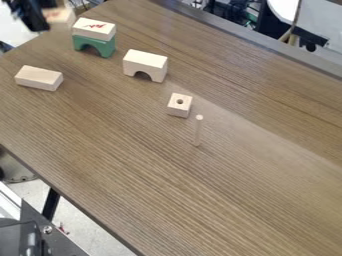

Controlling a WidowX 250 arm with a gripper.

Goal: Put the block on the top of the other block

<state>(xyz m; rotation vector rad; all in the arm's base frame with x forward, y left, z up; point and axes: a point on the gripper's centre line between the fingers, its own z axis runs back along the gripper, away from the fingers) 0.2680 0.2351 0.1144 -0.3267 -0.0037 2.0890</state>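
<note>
At the upper left corner, past the table's edge, is the black gripper [41,20], shut on a blurred pale block [60,16] with a reddish mark. Just right of and below it, a pale block with red marking [94,28] rests on top of a green arch block [95,45]. A plain arch block [145,64] stands to the right of that stack. Toward the left edge of the table lies a plain rectangular block [39,78].
A small wooden cube with a hole [180,105] sits near the middle of the wooden table [220,195]. Beside it a thin peg [198,131] stands upright. A grey strip [254,37] borders the table's far side.
</note>
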